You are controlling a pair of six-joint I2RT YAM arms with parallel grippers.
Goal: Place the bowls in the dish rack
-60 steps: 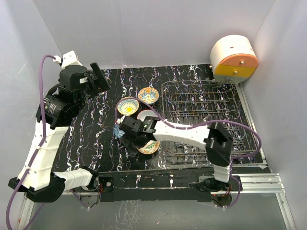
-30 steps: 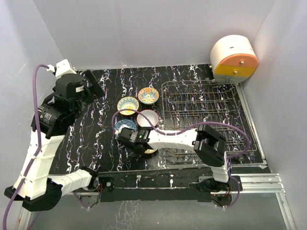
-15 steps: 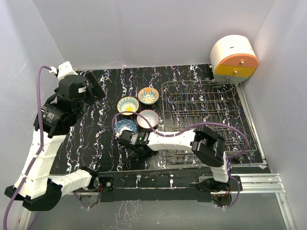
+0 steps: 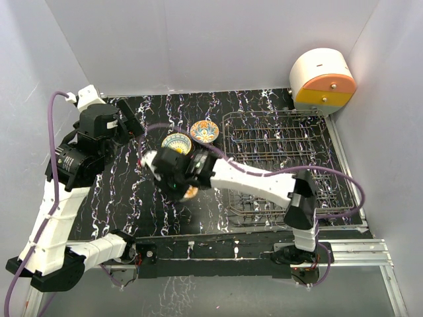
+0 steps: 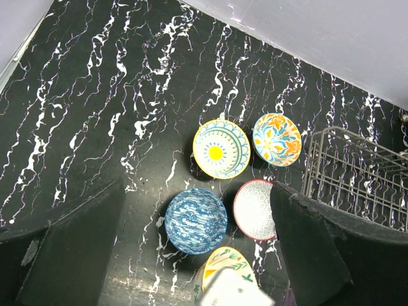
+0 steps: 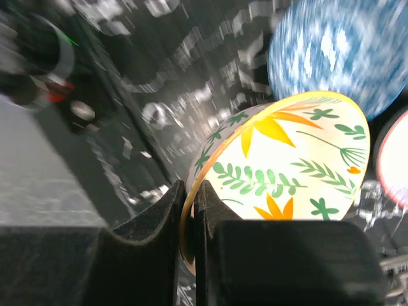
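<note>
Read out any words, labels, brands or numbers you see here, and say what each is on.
None readable anywhere. The bowl in the right tool and the four bowls on the table carry only painted patterns; the white-and-orange appliance and the dish rack show no lettering.

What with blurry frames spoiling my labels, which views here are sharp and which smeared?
Right wrist: the held bowl and fingers are fairly sharp, but the blue bowl and table are motion-smeared. Left wrist: crisp, though its own fingers are dark and soft. Top: sharp, bar slight smear on the right arm.
</note>
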